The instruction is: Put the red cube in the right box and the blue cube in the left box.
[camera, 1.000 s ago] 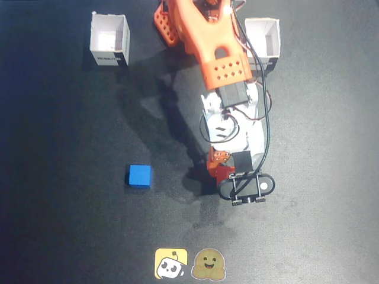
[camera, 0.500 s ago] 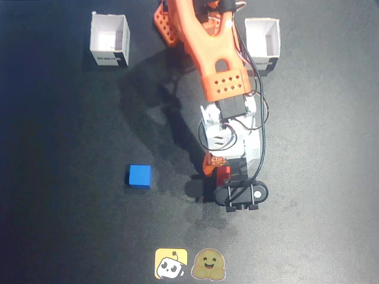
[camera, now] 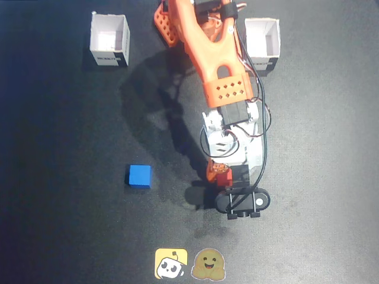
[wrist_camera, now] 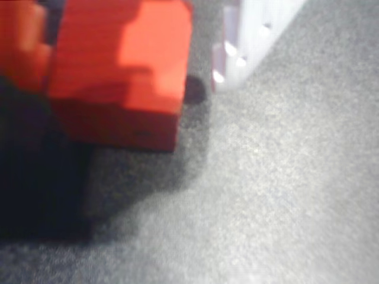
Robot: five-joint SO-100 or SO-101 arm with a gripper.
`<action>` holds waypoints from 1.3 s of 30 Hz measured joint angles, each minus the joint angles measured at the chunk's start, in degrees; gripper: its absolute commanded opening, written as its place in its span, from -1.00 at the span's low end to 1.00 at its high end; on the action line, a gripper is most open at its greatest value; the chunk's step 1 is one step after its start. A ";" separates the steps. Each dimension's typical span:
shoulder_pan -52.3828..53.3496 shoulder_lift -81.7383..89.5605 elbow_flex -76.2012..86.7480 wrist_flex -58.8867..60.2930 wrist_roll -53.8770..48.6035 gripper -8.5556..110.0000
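Observation:
The red cube (wrist_camera: 118,71) fills the upper left of the wrist view, between an orange finger (wrist_camera: 21,41) on its left and a white finger (wrist_camera: 243,35) on its right. My gripper (wrist_camera: 130,47) is not yet shut on it, and a shadow lies on the mat beneath. From the fixed view, the gripper (camera: 222,176) points down at mid-table and only a sliver of the red cube (camera: 224,178) shows under it. The blue cube (camera: 138,176) sits alone on the mat, well to the gripper's left.
Two white open boxes stand at the back: one at the left (camera: 109,53), one at the right (camera: 273,41) beside the arm's base. Two stickers (camera: 186,264) lie near the front edge. The mat is dark.
The gripper and the wrist camera mount have shifted slightly toward the front edge. Their shadow on the mat has stayed close to them. The blue cube has not moved.

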 measured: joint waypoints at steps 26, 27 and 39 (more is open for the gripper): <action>7.56 9.76 -0.97 11.60 -4.13 -0.70; 8.70 11.07 -0.97 12.39 -4.39 -0.70; 26.46 28.74 7.03 18.81 -13.27 -0.70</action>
